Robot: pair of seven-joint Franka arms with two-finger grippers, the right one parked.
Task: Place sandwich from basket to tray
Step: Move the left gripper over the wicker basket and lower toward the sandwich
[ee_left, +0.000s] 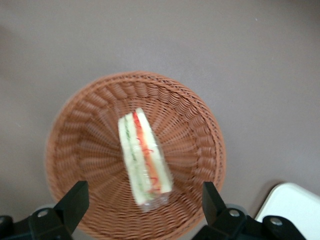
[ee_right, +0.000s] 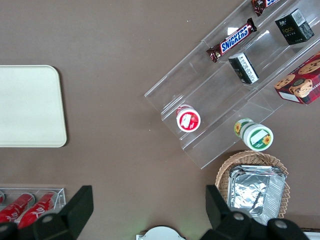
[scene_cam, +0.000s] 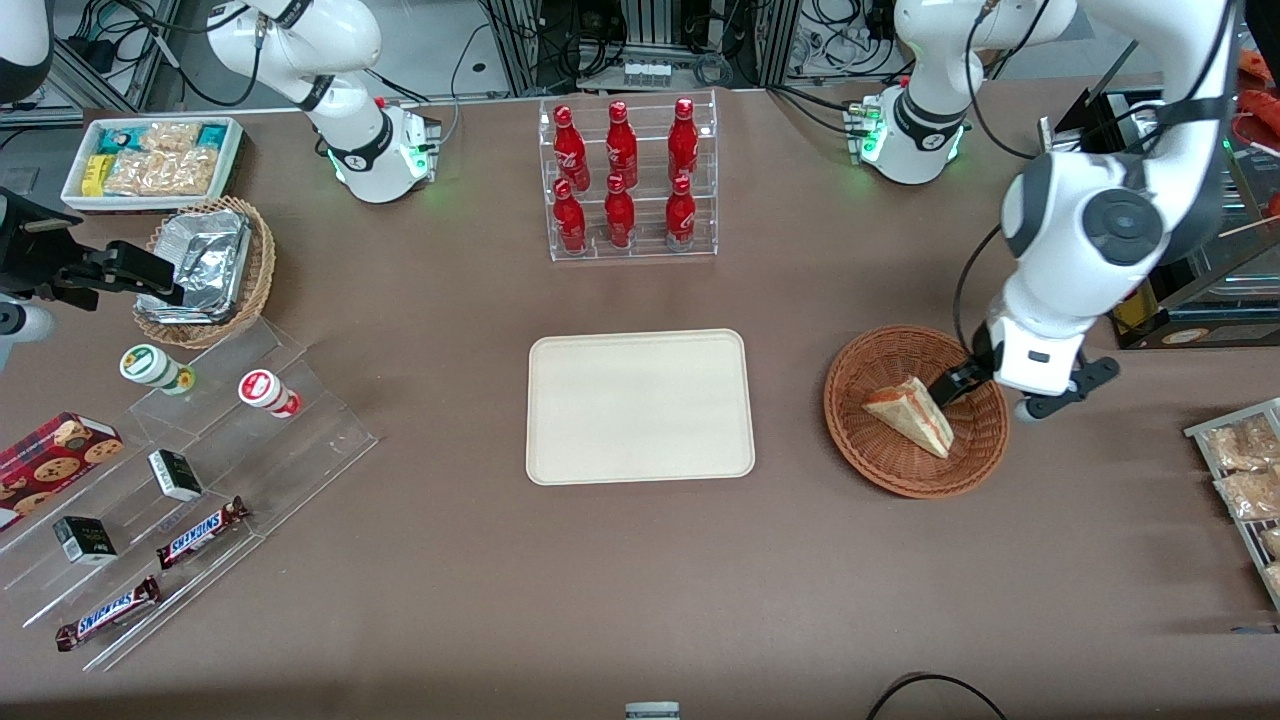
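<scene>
The sandwich (scene_cam: 912,415), a white-bread wedge with red and green filling in clear wrap, lies in the round reddish-brown basket (scene_cam: 870,365). The cream-white tray (scene_cam: 640,405) lies flat beside the basket, toward the parked arm's end, with nothing on it. My left gripper (scene_cam: 960,385) hangs over the basket, well above the sandwich. In the left wrist view the gripper (ee_left: 145,192) is open, its fingers wide apart to either side of the sandwich (ee_left: 142,155), above the basket (ee_left: 90,145). A corner of the tray (ee_left: 295,205) shows there too.
A clear rack of red bottles (scene_cam: 628,180) stands farther from the camera than the tray. Toward the parked arm's end are a stepped acrylic shelf with snacks (scene_cam: 180,460), a foil-tray basket (scene_cam: 205,265) and a white bin (scene_cam: 150,160). Snack packets (scene_cam: 1245,480) lie at the working arm's end.
</scene>
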